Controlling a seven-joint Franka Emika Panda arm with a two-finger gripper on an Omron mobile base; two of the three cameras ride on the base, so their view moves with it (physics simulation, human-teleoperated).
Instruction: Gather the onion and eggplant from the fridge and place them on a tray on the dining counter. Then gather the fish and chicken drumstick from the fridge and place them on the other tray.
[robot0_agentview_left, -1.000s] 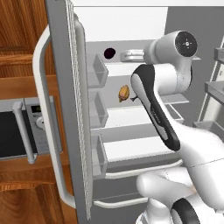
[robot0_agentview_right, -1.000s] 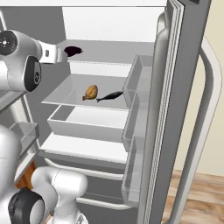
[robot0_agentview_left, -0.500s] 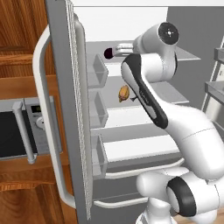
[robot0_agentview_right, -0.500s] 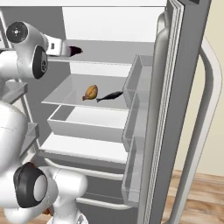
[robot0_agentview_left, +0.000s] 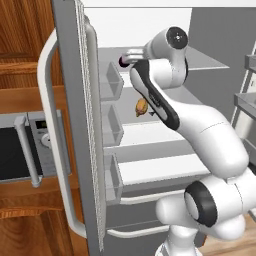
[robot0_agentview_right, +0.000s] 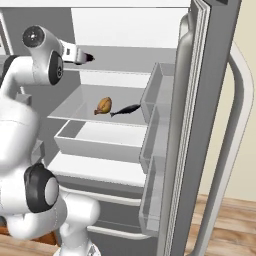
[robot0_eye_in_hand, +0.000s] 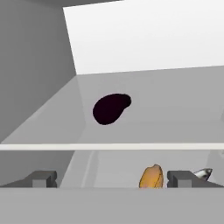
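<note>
A: Item one, the gripper (robot0_eye_in_hand: 112, 178). Condition?

B: Jaws spread fully wide, nothing between them. In the hand view the two dark finger tips (robot0_eye_in_hand: 43, 178) stand far apart at the bottom edge. It is raised to the level of the upper shelf (robot0_agentview_right: 125, 70) of the open fridge (robot0_agentview_right: 125, 30), at that shelf's front edge.

A: Item two, the eggplant (robot0_eye_in_hand: 111, 108).

B: A dark, near-black oval, smooth, with a blunter lobe at one end. It lies flat on the upper shelf, ahead of the open jaws and clear of them. From the right base view it shows as a small dark shape (robot0_agentview_right: 89, 58) just past the hand; from the left base view, a dark spot (robot0_agentview_left: 122, 61) beside the wrist.

A: Item three, the chicken drumstick (robot0_agentview_right: 103, 105).

B: Orange-brown, rounded, tapering at one end. On the middle shelf (robot0_agentview_right: 80, 107), one level below the gripper. In the hand view it shows beside the right finger tip.

A: Item four, the fish (robot0_agentview_right: 126, 109).

B: Slim, dark, with a tail fin; just beside the drumstick on the same shelf.

A: Fixtures?

B: Clear door bins (robot0_agentview_right: 156, 100) on the open door; a microwave (robot0_agentview_left: 25, 150) set in wooden cabinets, left of the fridge.
</note>
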